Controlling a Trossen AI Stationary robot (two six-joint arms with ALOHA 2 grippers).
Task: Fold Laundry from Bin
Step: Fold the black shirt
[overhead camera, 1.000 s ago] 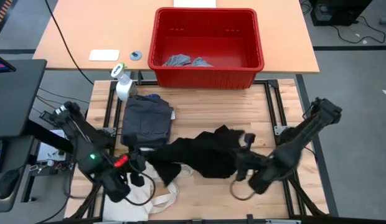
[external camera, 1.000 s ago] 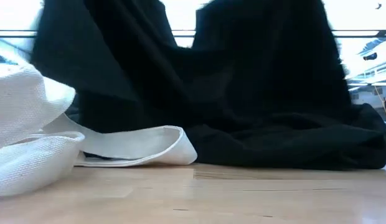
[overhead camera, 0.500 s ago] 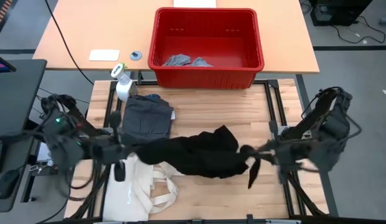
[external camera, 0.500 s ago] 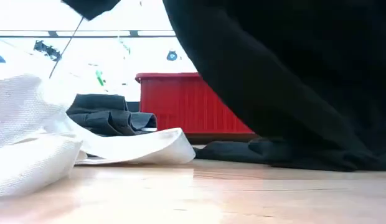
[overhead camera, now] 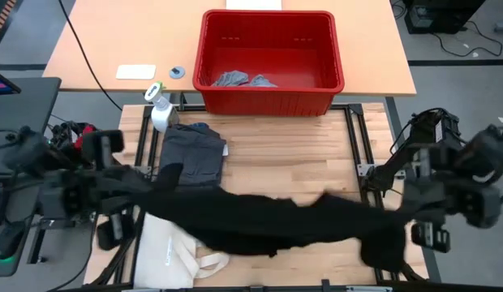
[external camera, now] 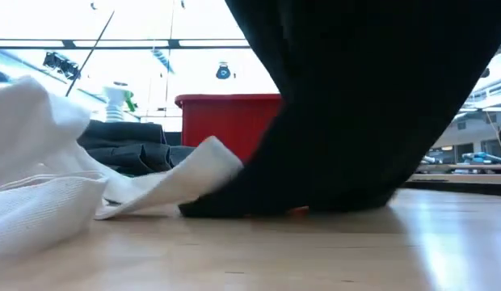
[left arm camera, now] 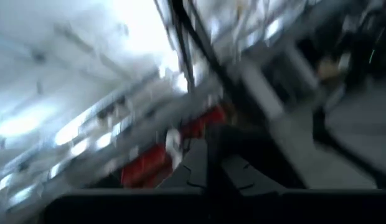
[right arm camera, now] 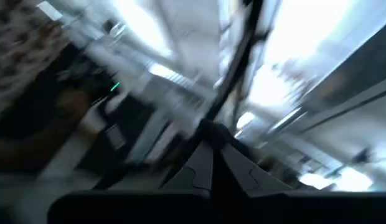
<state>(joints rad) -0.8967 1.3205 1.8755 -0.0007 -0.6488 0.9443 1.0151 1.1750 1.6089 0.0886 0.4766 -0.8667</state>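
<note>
Wood table [overhead camera: 268, 150]: black garment [overhead camera: 268, 223] stretched btwn left hand [overhead camera: 142, 185] & right hand [overhead camera: 397, 219], both clamped; tote bag [overhead camera: 174, 255] beneath.

Black garment [overhead camera: 268, 223], red bin [overhead camera: 272, 61], cream tote bag [overhead camera: 174, 251], dark grey piece [overhead camera: 191, 154].

Both arms spread wide apart, left end effector [overhead camera: 158, 180] and right end effector [overhead camera: 395, 217] clamped shut

No legible text, label, brand, number or sign appears in any view. The white card [overhead camera: 135, 71] on the table [overhead camera: 97, 40] shows no readable print, and neither the spray bottle [overhead camera: 160, 109] nor the red bin [overhead camera: 272, 96] bears markings that can be made out.
</note>
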